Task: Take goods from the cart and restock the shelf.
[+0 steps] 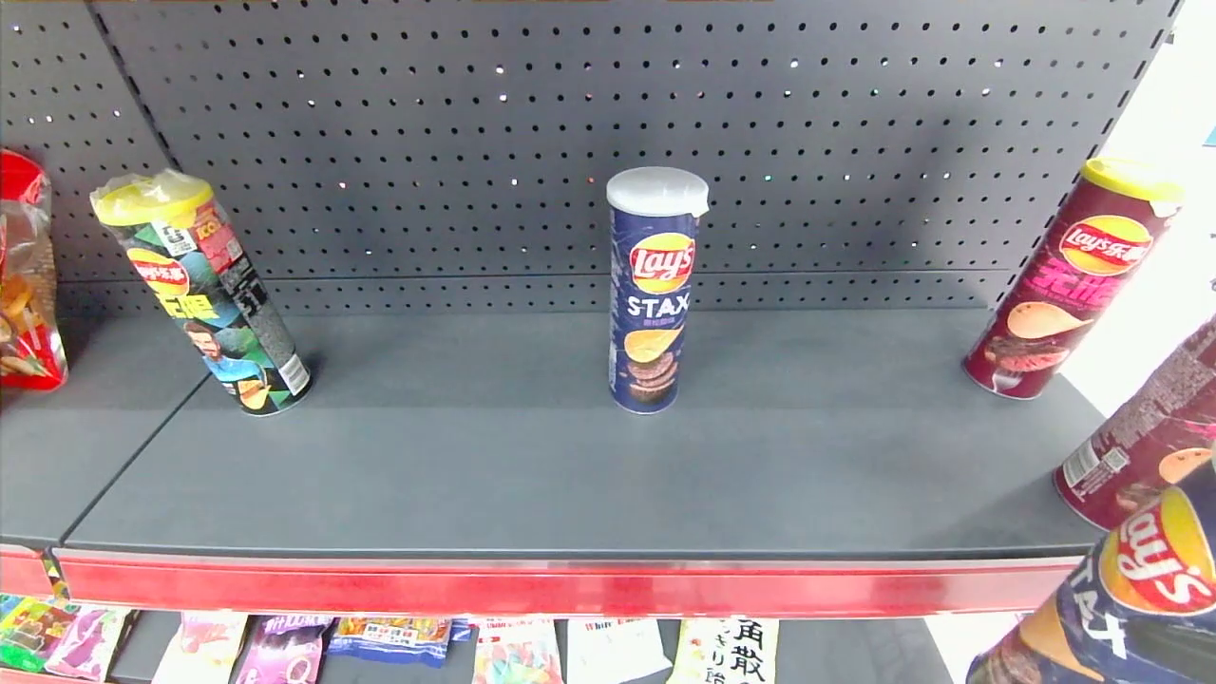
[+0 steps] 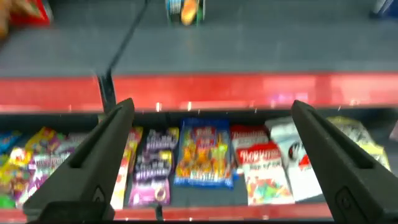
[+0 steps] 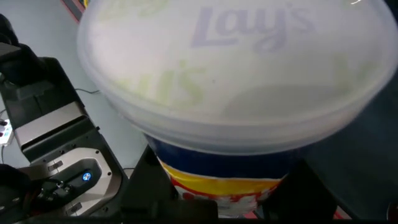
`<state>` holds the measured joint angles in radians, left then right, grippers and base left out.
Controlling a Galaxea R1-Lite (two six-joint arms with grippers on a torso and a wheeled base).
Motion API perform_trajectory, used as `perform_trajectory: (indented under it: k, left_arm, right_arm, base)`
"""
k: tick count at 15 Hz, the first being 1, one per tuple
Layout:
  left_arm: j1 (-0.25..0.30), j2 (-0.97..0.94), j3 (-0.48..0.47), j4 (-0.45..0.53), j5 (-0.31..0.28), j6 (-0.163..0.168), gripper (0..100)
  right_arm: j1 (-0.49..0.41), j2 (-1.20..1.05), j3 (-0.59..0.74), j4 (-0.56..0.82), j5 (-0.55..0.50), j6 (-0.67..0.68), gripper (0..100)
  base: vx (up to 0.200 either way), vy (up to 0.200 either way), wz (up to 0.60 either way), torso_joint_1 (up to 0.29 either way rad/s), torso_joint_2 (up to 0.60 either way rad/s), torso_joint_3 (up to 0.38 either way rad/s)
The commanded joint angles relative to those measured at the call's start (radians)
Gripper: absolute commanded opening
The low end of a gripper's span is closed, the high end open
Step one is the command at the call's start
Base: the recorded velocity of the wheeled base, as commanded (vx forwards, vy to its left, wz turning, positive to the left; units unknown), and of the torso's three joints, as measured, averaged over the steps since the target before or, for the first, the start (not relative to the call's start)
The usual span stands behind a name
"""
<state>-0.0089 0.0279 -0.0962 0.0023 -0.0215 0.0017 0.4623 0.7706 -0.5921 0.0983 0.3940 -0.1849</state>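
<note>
Three chip cans stand on the grey shelf (image 1: 532,475): a yellow-lidded black one (image 1: 204,294) at the left, a dark blue one with a white lid (image 1: 652,290) in the middle, and a maroon one (image 1: 1069,280) at the right. My right gripper (image 3: 230,196) is shut on another dark blue can (image 3: 236,93), whose white lid sits close to the wrist camera. The head view has this can (image 1: 1135,589) at the bottom right corner, below the shelf's front edge. My left gripper (image 2: 208,155) is open and holds nothing, facing the shelf's red front strip (image 2: 249,90).
A second maroon can (image 1: 1145,442) leans at the right edge beside the shelf's corner. A red snack bag (image 1: 24,275) sits at the far left. Packets of snacks (image 2: 202,155) line the lower shelf. Wide bare stretches lie between the standing cans.
</note>
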Motion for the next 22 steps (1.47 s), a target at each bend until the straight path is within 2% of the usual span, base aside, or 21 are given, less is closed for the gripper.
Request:
perform_trajectory:
  k: [1, 2, 3, 4, 5, 6, 7, 8, 10, 11, 12, 15, 18, 22]
  left_arm:
    - [-0.091, 0.408, -0.389, 0.002, -0.063, -0.028, 100]
    - [-0.129, 0.503, -0.425, -0.001, -0.152, 0.058, 100]
    - [-0.146, 0.593, -0.447, 0.002, -0.219, 0.112, 100]
    - [-0.149, 0.633, -0.451, -0.002, -0.248, 0.116, 100]
    - [-0.178, 0.781, -0.491, -0.022, -0.387, 0.119, 100]
    - [-0.217, 0.894, -0.524, -0.064, -0.492, 0.129, 100]
    - [-0.266, 0.986, -0.531, -0.111, -0.508, 0.15, 100]
    - [-0.316, 1.066, -0.534, -0.173, -0.509, 0.155, 100]
    - [-0.353, 1.192, -0.56, -0.275, -0.535, 0.156, 100]
    - [-0.358, 1.204, -0.568, -0.283, -0.538, 0.156, 100]
    - [-0.396, 1.314, -0.649, -0.321, -0.545, 0.156, 100]
    - [-0.43, 1.463, -0.81, -0.328, -0.543, 0.162, 100]
    - [-0.448, 1.561, -0.953, -0.328, -0.548, 0.192, 100]
    - [-0.47, 1.633, -1.031, -0.329, -0.558, 0.193, 100]
  right_arm:
    - [0.021, -0.013, 0.003, 0.0, 0.0, 0.001, 0]
    - [0.025, -0.013, 0.006, 0.0, 0.002, 0.001, 0]
    - [0.025, -0.016, 0.006, 0.0, 0.0, 0.001, 0]
    - [0.025, -0.016, 0.005, 0.0, 0.002, 0.001, 0]
    - [0.025, -0.002, -0.006, 0.0, 0.0, 0.001, 0]
    - [0.025, 0.001, -0.009, 0.0, -0.001, 0.001, 0]
    - [0.025, 0.002, -0.003, 0.001, -0.003, 0.001, 0]
    - [0.025, 0.001, 0.008, 0.001, -0.006, 0.001, 0]
    - [0.024, 0.012, -0.005, 0.0, -0.007, 0.001, 0]
    - [0.024, 0.012, -0.006, 0.0, -0.007, 0.001, 0]
    - [0.021, 0.013, -0.018, 0.0, -0.007, 0.001, 0]
    - [0.019, 0.013, -0.018, 0.0, -0.007, 0.002, 0]
    - [0.018, 0.012, -0.02, 0.0, -0.009, 0.002, 0]
    - [0.016, 0.021, -0.034, 0.0, -0.011, 0.004, 0]
  base:
    - [0.0, 0.0, 0.0, 0.0, 0.0, 0.0]
    - [0.0, 0.0, 0.0, 0.0, 0.0, 0.0]
    - [0.0, 0.0, 0.0, 0.0, 0.0, 0.0]
    - [0.0, 0.0, 0.0, 0.0, 0.0, 0.0]
    - [0.0, 0.0, 0.0, 0.0, 0.0, 0.0]
    - [0.0, 0.0, 0.0, 0.0, 0.0, 0.0]
    - [0.0, 0.0, 0.0, 0.0, 0.0, 0.0]
    - [0.0, 0.0, 0.0, 0.0, 0.0, 0.0]
    - [0.0, 0.0, 0.0, 0.0, 0.0, 0.0]
    - [0.0, 0.0, 0.0, 0.0, 0.0, 0.0]
    - [0.0, 0.0, 0.0, 0.0, 0.0, 0.0]
    - [0.0, 0.0, 0.0, 0.0, 0.0, 0.0]
    - [0.0, 0.0, 0.0, 0.0, 0.0, 0.0]
    - [0.0, 0.0, 0.0, 0.0, 0.0, 0.0]
